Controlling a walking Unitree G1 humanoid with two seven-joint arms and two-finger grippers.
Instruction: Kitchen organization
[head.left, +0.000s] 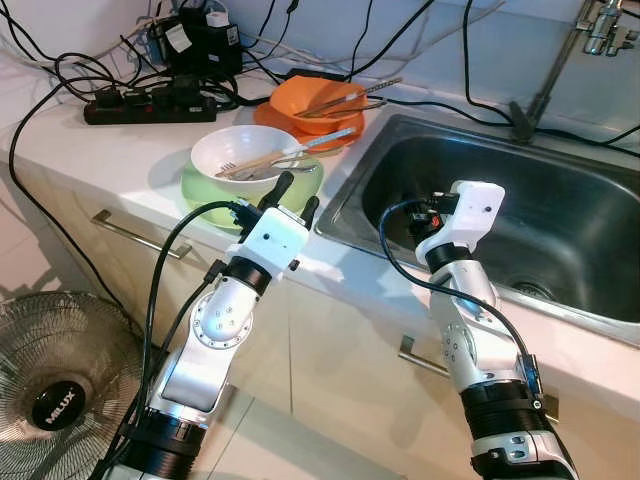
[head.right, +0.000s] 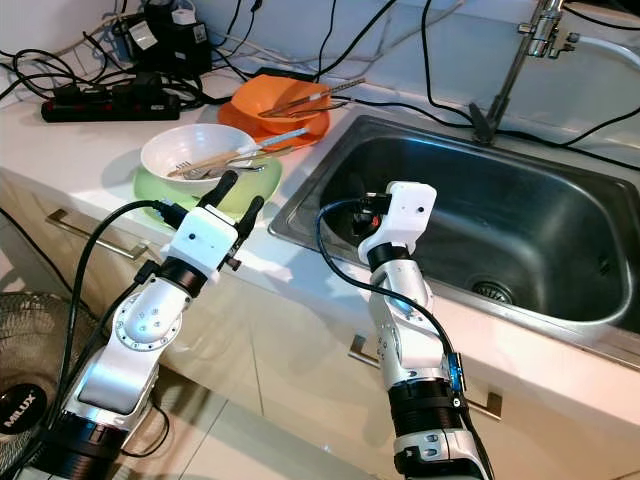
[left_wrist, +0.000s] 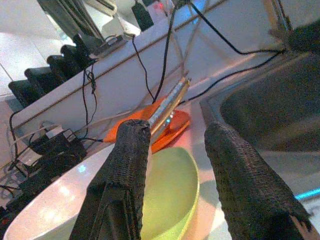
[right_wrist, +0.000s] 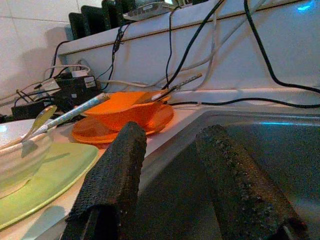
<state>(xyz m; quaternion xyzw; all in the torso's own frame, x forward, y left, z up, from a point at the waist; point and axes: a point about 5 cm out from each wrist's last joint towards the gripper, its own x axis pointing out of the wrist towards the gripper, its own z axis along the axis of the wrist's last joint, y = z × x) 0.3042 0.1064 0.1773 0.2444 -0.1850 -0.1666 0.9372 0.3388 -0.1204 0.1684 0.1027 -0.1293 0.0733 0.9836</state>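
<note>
A white bowl (head.left: 245, 150) holding a fork and chopsticks (head.left: 300, 148) sits on a green plate (head.left: 200, 185) on the counter. Behind it an orange bowl (head.left: 300, 97) with more chopsticks rests on an orange plate (head.left: 340, 140). My left gripper (head.left: 297, 195) hovers open and empty at the green plate's near right rim, its fingers (left_wrist: 125, 185) pointing over the plate. My right gripper (right_wrist: 170, 175) is open and empty over the left end of the steel sink (head.left: 560, 220), near its rim.
A faucet (head.left: 555, 70) stands behind the sink. A black power strip (head.left: 150, 105) and tangled cables lie along the back of the counter. A floor fan (head.left: 60, 390) stands at the lower left, before the cabinet drawers (head.left: 130, 235).
</note>
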